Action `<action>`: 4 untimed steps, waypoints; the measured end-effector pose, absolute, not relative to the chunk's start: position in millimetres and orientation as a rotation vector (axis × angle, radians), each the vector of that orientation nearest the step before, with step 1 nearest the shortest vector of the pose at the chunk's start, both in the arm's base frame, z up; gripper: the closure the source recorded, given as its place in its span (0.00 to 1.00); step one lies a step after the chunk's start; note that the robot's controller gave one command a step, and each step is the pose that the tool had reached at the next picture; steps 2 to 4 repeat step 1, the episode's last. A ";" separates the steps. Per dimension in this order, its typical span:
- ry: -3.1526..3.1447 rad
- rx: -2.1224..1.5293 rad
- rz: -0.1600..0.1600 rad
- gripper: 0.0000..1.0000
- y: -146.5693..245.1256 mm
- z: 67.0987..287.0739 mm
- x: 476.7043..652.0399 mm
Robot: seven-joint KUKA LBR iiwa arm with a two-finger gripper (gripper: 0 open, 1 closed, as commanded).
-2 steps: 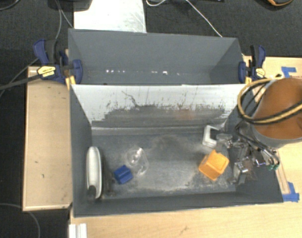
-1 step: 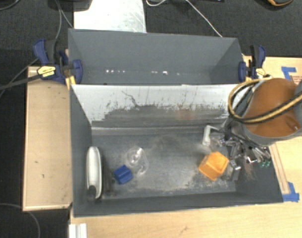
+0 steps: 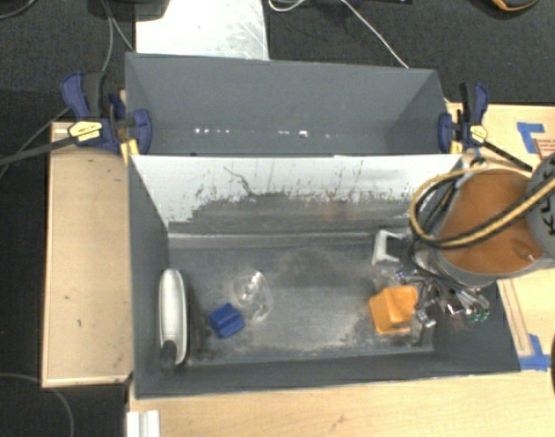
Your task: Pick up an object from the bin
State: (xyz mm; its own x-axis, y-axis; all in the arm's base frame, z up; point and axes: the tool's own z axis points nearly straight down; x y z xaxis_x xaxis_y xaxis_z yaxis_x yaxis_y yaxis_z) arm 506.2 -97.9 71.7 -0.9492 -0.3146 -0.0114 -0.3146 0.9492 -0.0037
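Observation:
An orange block (image 3: 390,309) lies on the bin floor at the right, near the front wall. My gripper (image 3: 429,309) is low in the bin, right against the block's right side. The block's right edge is hidden by the gripper. Whether the block is gripped cannot be made out.
A small blue block (image 3: 225,320) and a clear plastic piece (image 3: 250,292) lie left of centre. A long white object (image 3: 172,315) rests along the left wall. The arm with its orange cover and cables comes in over the right rim.

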 end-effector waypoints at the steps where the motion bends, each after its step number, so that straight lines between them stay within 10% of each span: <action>1: 3.082 -0.587 0.003 1.00 -107.8 71.1 513.3; 4: 3.082 -0.587 0.003 1.00 -107.8 71.1 513.3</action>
